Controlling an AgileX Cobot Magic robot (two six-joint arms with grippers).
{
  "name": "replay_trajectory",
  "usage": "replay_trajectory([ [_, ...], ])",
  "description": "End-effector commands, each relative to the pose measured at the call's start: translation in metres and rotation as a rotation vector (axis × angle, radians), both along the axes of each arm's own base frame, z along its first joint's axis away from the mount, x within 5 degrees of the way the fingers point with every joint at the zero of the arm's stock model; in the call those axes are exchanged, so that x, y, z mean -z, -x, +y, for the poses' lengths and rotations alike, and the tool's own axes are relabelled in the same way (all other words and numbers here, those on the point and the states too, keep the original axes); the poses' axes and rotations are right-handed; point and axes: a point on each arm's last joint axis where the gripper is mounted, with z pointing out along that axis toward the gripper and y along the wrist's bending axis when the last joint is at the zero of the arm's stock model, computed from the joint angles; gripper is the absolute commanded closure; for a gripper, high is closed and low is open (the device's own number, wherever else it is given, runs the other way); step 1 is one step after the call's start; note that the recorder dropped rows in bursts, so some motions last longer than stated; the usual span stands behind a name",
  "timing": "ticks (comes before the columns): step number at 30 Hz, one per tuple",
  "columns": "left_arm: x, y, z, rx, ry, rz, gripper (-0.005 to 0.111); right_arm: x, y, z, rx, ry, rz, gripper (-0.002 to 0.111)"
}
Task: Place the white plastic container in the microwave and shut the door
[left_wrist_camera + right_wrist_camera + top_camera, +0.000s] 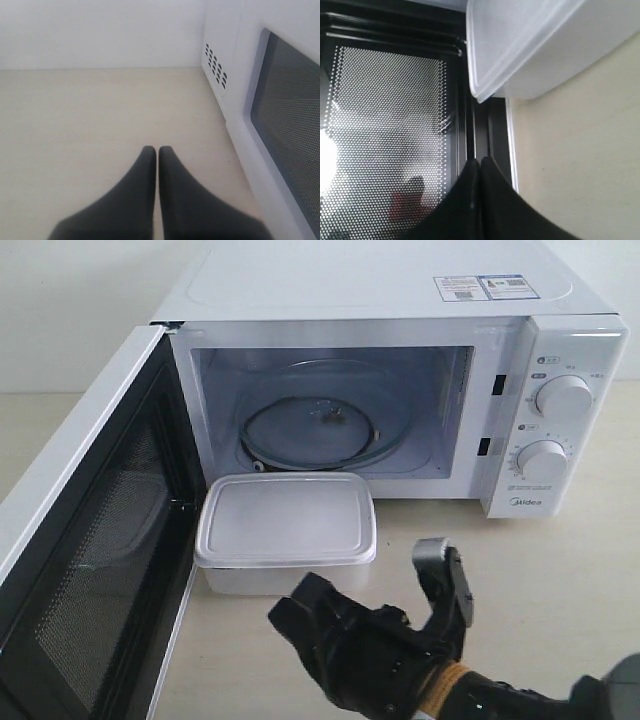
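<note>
1. The pale worktop (560,570) carries everything.
2. The white microwave (380,280) stands at the back of it. Its cavity is open, with the glass turntable (310,430) bare inside and two round dials (563,397) down its right panel.
3. The door (100,560) is swung fully out to the left, its black inner frame and mesh window facing the cavity.
4. The white plastic container (285,525) sits lidded on the worktop, outside the microwave, directly in front of the cavity opening. Its left end is just beside the door's inner frame.
5. The right pincer (290,608) is low in front of the container, near but apart from it. Its fingertips are pressed together on nothing (480,162).
6. The left pincer (157,152) also has its tips together and empty. It is over bare worktop beside the door's outer face.
</note>
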Motion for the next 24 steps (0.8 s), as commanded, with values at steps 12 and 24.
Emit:
replay_trajectory([
  [12, 0.001, 0.0, 0.0, -0.002, 0.013, -0.002, 0.102, 0.01, -0.017, 0.018, 0.051, 0.066, 0.107, 0.071],
  [24, 0.001, 0.0, 0.0, -0.002, 0.013, -0.002, 0.102, 0.006, -0.033, 0.017, 0.251, 0.006, 0.167, 0.06],
])
